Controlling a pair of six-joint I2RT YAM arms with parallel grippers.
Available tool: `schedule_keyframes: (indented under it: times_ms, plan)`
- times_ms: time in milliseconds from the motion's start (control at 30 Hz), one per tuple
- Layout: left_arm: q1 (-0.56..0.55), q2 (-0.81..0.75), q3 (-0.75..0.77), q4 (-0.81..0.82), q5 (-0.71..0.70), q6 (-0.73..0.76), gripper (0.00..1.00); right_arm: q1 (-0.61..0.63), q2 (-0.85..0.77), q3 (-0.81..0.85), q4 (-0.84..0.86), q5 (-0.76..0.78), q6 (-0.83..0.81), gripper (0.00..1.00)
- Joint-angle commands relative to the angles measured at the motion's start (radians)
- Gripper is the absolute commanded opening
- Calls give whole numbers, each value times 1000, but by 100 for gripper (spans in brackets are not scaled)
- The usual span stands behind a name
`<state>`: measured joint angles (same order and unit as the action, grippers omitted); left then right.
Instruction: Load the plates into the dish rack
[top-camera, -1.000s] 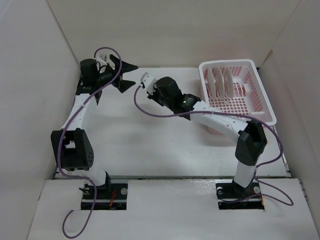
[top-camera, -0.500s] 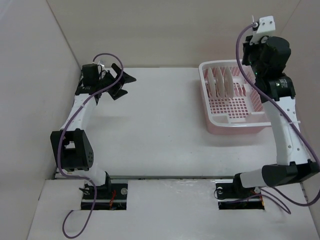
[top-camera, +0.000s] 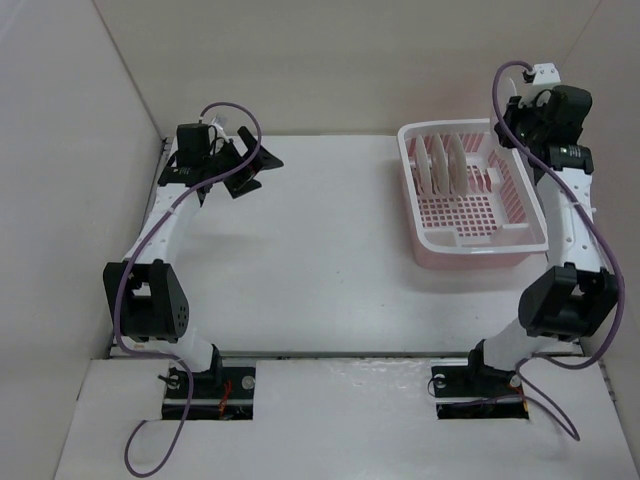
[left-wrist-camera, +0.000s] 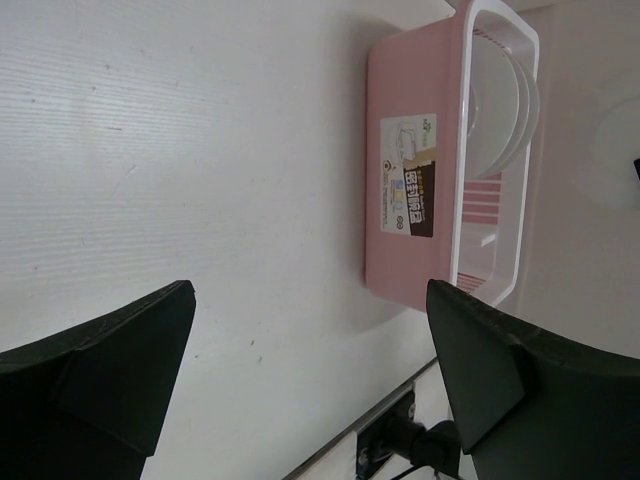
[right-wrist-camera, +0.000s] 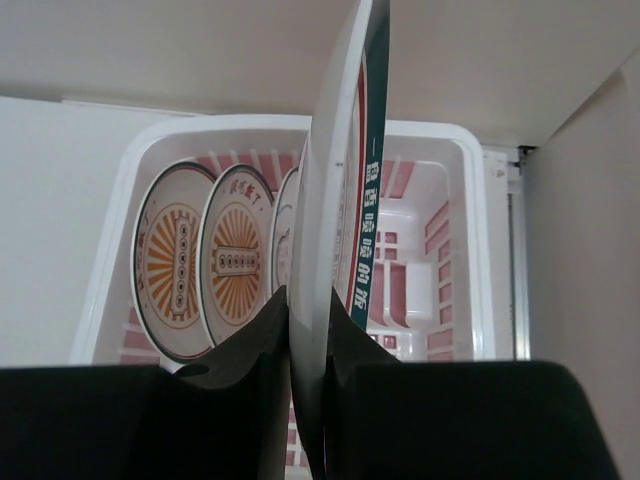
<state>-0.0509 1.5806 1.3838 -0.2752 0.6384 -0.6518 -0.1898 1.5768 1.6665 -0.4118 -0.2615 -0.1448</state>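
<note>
The dish rack is a pink basket with a white rim at the table's far right. Three plates stand upright in its left slots. In the right wrist view two of them, a left one and a middle one, show orange sunburst centres; a third plate is half hidden. My right gripper is shut on a fourth plate with a dark green rim band, held edge-on above the rack. In the top view this gripper hangs by the rack's far right corner. My left gripper stands open and empty at the far left.
White walls close the table in on the left, back and right. The left wrist view looks across bare table at the rack's pink side wall with its label. The right arm's base and purple cables sit at the near edge.
My right arm swung from the middle of the table, near the left gripper, over to the rack's far right side and then came lower. The left gripper came slightly lower, still open.
</note>
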Motion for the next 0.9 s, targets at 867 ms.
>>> schedule_keyframes:
  times_ms: [867]
  plan:
    - [-15, -22, 57, 2, 17, 58, 100, -13, 218, -34, 117, -28, 21, 0]
